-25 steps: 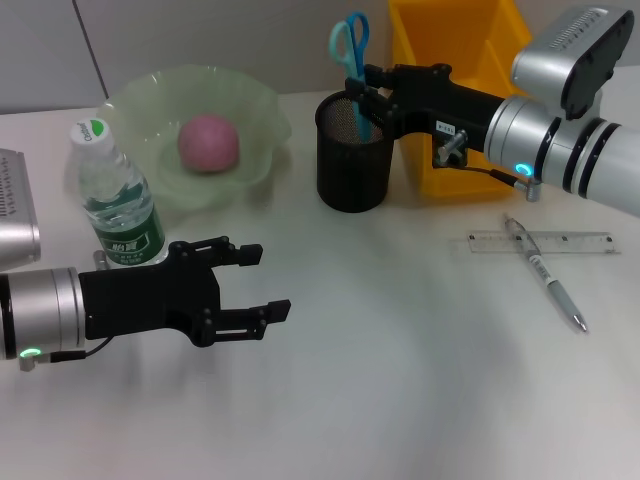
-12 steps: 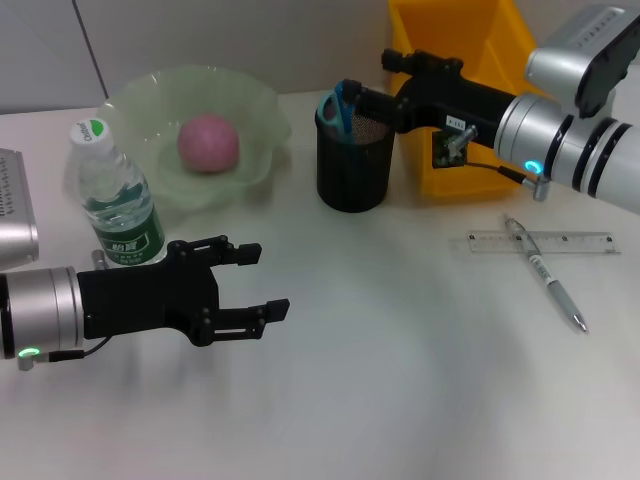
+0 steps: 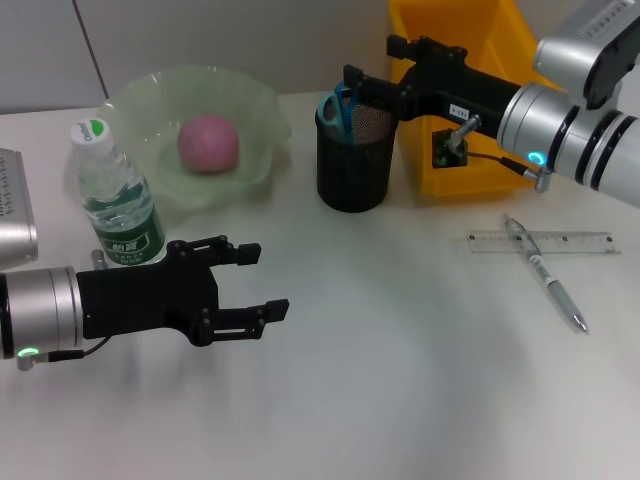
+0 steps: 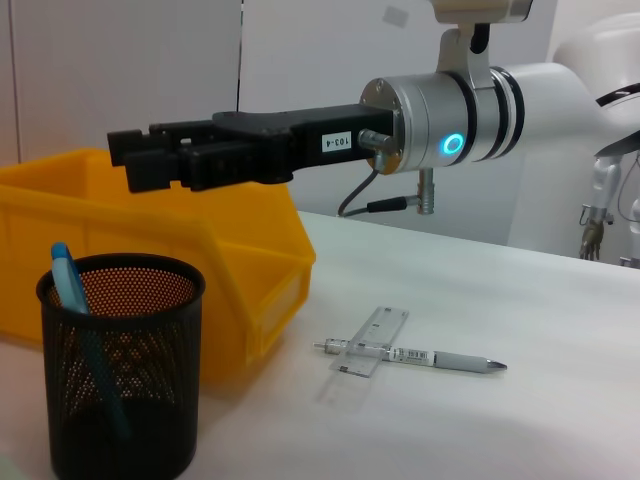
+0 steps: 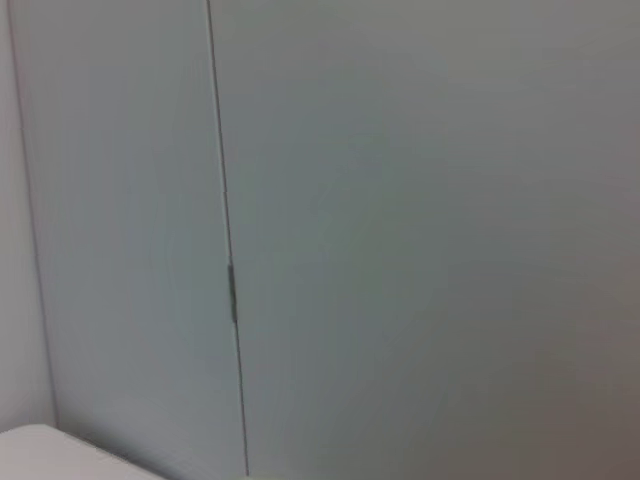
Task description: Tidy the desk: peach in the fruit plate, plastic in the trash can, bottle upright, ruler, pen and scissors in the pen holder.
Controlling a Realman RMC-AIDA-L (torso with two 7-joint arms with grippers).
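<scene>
Scissors (image 3: pixel 338 108) have dropped into the pen holder (image 3: pixel 353 165) since a second ago, only the blue handles poking above its rim! Right hand (image 3: pixel 352 82) has let go, fingers parted just above the holder. Left hand (image 3: pixel 255 282) hangs released beside the upright bottle (image 3: pixel 112 195). Peach (image 3: pixel 208 141) sits in the fruit plate (image 3: pixel 250 110). Pen (image 3: pixel 545 273) and ruler (image 3: pixel 541 242) lie crossed on the surface (image 3: pixel 400 380), likely next.

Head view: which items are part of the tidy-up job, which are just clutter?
Job items:
peach in fruit plate
bottle, upright
scissors in pen holder
ruler and pen, on the desk
yellow bin

Lying about:
nothing else
</scene>
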